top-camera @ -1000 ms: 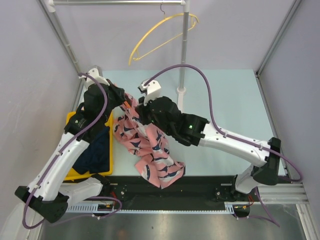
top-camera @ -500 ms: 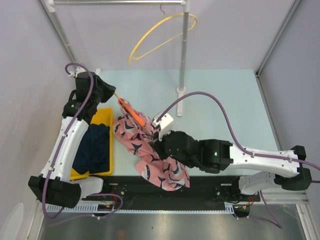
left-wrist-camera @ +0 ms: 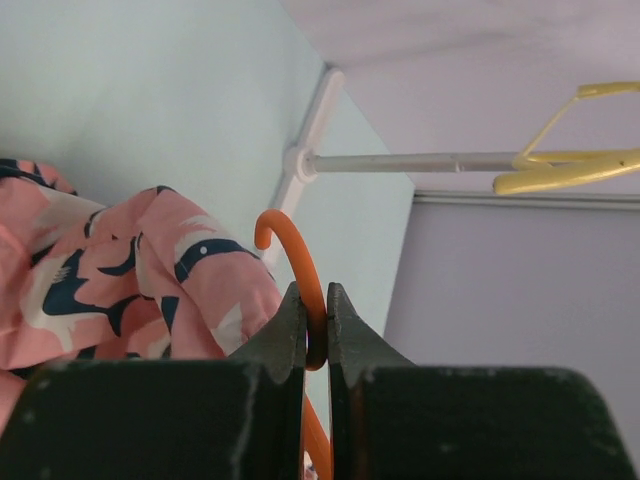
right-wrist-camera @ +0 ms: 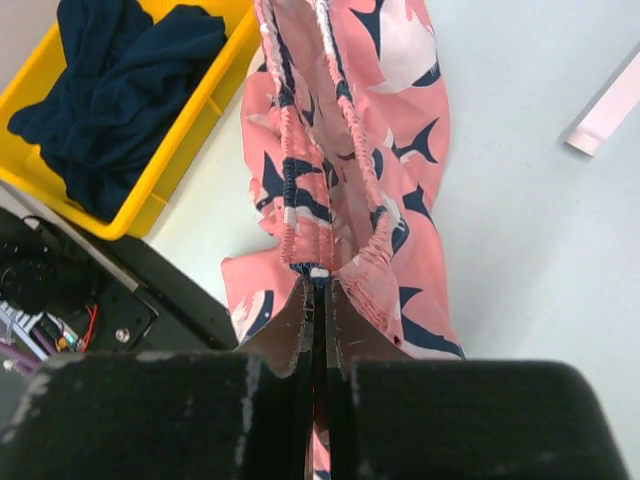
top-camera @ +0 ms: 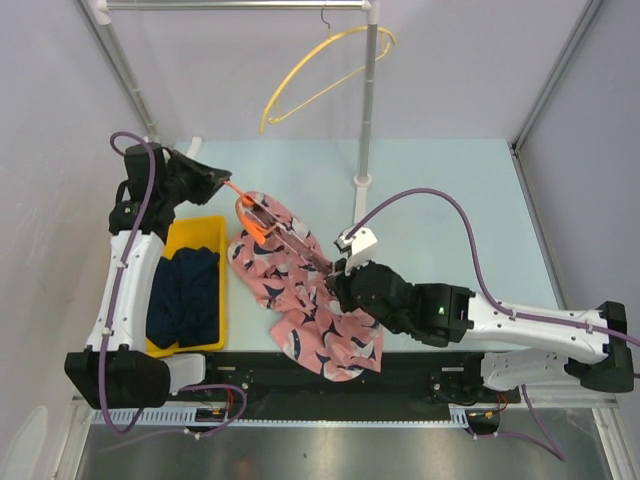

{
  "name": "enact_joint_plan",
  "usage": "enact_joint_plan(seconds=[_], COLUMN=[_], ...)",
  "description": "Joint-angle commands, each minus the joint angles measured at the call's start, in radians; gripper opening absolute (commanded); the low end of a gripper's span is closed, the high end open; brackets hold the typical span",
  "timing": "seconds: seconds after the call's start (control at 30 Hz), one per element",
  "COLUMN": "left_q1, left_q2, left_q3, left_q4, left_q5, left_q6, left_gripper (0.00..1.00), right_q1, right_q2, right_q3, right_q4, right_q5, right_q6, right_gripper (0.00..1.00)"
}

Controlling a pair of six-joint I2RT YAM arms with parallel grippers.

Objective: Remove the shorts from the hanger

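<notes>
- Left gripper [left-wrist-camera: 315, 322]: the black fingers are clamped shut on the thin orange hanger [left-wrist-camera: 306, 270], just below its rounded hook. The hook is seen curving up past the fingertips.
- Right gripper [right-wrist-camera: 320, 290]: the fingers are pressed together on the gathered elastic waistband of the salmon-pink shorts [right-wrist-camera: 340, 160]. The waistband is drawn into a narrow ruched ridge running away from the fingertips.
- Pink shorts: soft cloth with a navy and white leaf-like print. In the top view they are stretched between the two grippers. The upper end is bunched at the orange hanger. The lower part is crumpled on the pale green table [top-camera: 450, 190] and draped over its near edge.
- Navy shorts [top-camera: 185, 295]: plain dark cloth, folded in a limp heap inside the yellow plastic bin [top-camera: 190, 230]. The bin sits at the left of the table, just beside the pink shorts.
- Yellow hanger [left-wrist-camera: 560, 172]: smooth plastic, hung up at the back. It is seen near the top of the grey metal post [left-wrist-camera: 410, 160], which is set on a white foot on the table.
</notes>
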Motion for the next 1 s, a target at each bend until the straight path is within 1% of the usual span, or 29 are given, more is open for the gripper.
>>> enact_joint_plan(seconds=[0.0, 0.03, 0.07, 0.1, 0.13, 0.17, 0.2, 0.23, 0.27, 0.3, 0.33, 0.37, 0.47, 0.57, 0.6, 0.67, 0.7, 0.73, 0.77, 0.8, 0.83, 0.87, 0.9, 0.93, 0.97], left_q1=[0.022, 0.021, 0.018, 0.013, 0.010, 0.007, 0.008, 0.007, 0.008, 0.005, 0.005, 0.004, 0.005, 0.004, 0.002, -0.008, -0.008, -0.008, -0.008, -0.008, -0.008, -0.007, -0.008, -0.008, -0.008], left_q2=[-0.047, -0.055, -0.078, -0.092, -0.113, -0.153, -0.176, -0.193, -0.208, -0.234, -0.247, -0.260, -0.313, -0.345, -0.348, -0.360, -0.369, -0.383, -0.388, -0.396, -0.403, -0.415, -0.419, -0.423, -0.425], left_q3=[-0.046, -0.074, -0.086, -0.097, -0.123, -0.138, -0.154, -0.171, -0.172, -0.172, -0.169, -0.165, -0.125, -0.041, -0.016, 0.027, 0.029, 0.024, 0.021, 0.016, 0.004, -0.002, -0.005, -0.010, -0.011], left_q4=[0.183, 0.192, 0.189, 0.171, 0.163, 0.159, 0.159, 0.156, 0.150, 0.134, 0.125, 0.116, 0.054, -0.008, -0.051, -0.074, -0.076, -0.078, -0.082, -0.084, -0.081, -0.078, -0.079, -0.085, -0.088], left_q5=[0.173, 0.220, 0.228, 0.227, 0.212, 0.201, 0.198, 0.195, 0.198, 0.204, 0.213, 0.219, 0.201, 0.147, 0.100, 0.058, 0.046, 0.020, 0.008, -0.005, -0.023, -0.032, -0.048, -0.080, -0.095], left_q6=[-0.124, -0.140, -0.152, -0.163, -0.165, -0.169, -0.175, -0.177, -0.178, -0.178, -0.175, -0.172, -0.142, -0.082, -0.042, -0.007, 0.022, 0.038, 0.052, 0.087, 0.107, 0.128, 0.174, 0.199, 0.223], left_gripper=[0.00, 0.00, 0.00, 0.00, 0.00, 0.00, 0.00, 0.00, 0.00, 0.00, 0.00, 0.00, 0.00, 0.00, 0.00, 0.01, 0.00, 0.01, 0.01, 0.00, 0.00, 0.00, 0.00, 0.00, 0.00], right_q1=[-0.084, -0.106, -0.147, -0.168, -0.193, -0.252, -0.279, -0.309, -0.334, -0.378, -0.395, -0.411, -0.452, -0.471, -0.475, -0.488, -0.495, -0.503, -0.508, -0.512, -0.514, -0.517, -0.520, -0.520, -0.518], right_q2=[-0.006, 0.016, 0.026, 0.043, 0.072, 0.092, 0.113, 0.136, 0.191, 0.219, 0.251, 0.306, 0.369, 0.421, 0.435, 0.448, 0.452, 0.457, 0.455, 0.451, 0.439, 0.429, 0.420, 0.396, 0.385], right_q3=[-0.027, -0.027, -0.027, -0.027, -0.025, -0.025, -0.025, -0.017, -0.010, -0.004, 0.007, 0.039, 0.099, 0.137, 0.160, 0.183, 0.203, 0.211, 0.219, 0.223, 0.230, 0.233, 0.236, 0.236, 0.237], right_q4=[0.132, 0.195, 0.230, 0.267, 0.344, 0.379, 0.408, 0.485, 0.508, 0.530, 0.560, 0.570, 0.576, 0.570, 0.552, 0.518, 0.477, 0.452, 0.426, 0.363, 0.335, 0.311, 0.256, 0.226, 0.197], right_q5=[-0.095, -0.138, -0.153, -0.170, -0.216, -0.242, -0.267, -0.308, -0.327, -0.345, -0.373, -0.382, -0.405, -0.422, -0.419, -0.422, -0.428, -0.436, -0.436, -0.437, -0.434, -0.437, -0.437, -0.428, -0.425], right_q6=[0.001, -0.005, -0.011, -0.012, -0.003, 0.004, 0.012, 0.033, 0.043, 0.053, 0.063, 0.067, 0.090, 0.106, 0.113, 0.129, 0.141, 0.145, 0.152, 0.155, 0.155, 0.150, 0.146, 0.135, 0.127], right_gripper=[0.00, 0.00, 0.00, 0.00, 0.00, 0.00, 0.00, 0.00, 0.00, 0.00, 0.00, 0.00, 0.00, 0.00, 0.00, 0.00, 0.06, 0.23, 0.33, 0.43, 0.61, 0.69, 0.74, 0.84, 0.87])
